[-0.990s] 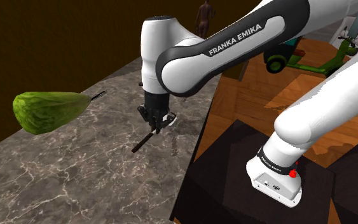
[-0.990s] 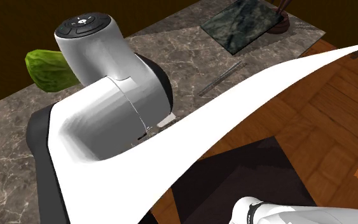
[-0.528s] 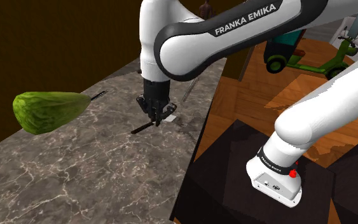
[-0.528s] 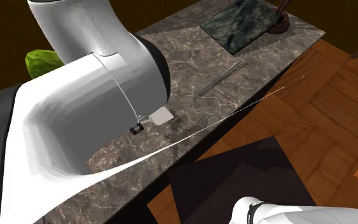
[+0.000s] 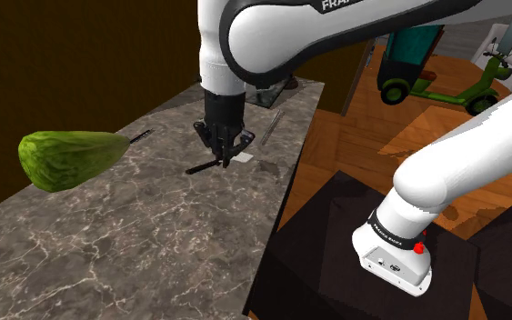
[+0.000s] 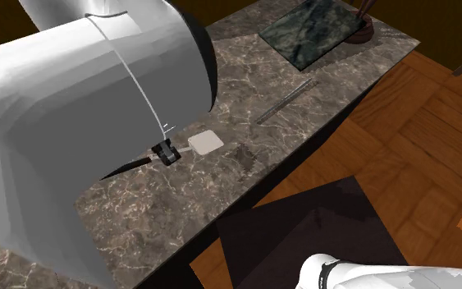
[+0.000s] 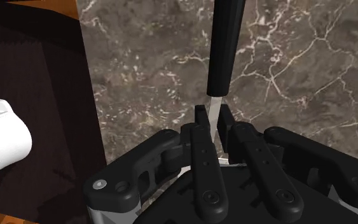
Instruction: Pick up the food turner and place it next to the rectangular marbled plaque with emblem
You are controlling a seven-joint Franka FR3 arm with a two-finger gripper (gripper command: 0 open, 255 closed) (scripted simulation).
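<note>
The food turner (image 5: pixel 201 168) has a slim black handle (image 7: pixel 225 44), a thin silver neck and a small white square blade (image 6: pixel 206 142). It is clamped in the jaws by its neck, with the handle reaching out to one side of them and the blade to the other. It lies about level and seems to hang just above the brown-grey veined marble counter (image 6: pixel 245 74), where a dark shadow patch shows near the blade.

Out past the blade side of the jaws, a thin grey rod (image 6: pixel 286 100) lies flat on the counter. It sits between the jaws and the dark green marbled rectangular plaque (image 6: pixel 313 31), which rests well apart from them near the counter's end. A dark round object (image 6: pixel 365 29) sits at the plaque's corner. On the handle side, also well apart from the jaws, sits a lumpy green fruit-like thing (image 5: pixel 67 159) with a short dark stem.

The jaws are narrow, their two black fingers (image 7: pixel 204 159) pressed against the silver neck. The white arm (image 5: pixel 281 36) comes down from above, its last link upright and the jaws pointing straight down at the counter. A wooden floor (image 6: pixel 434 139) runs along the counter's edge.
</note>
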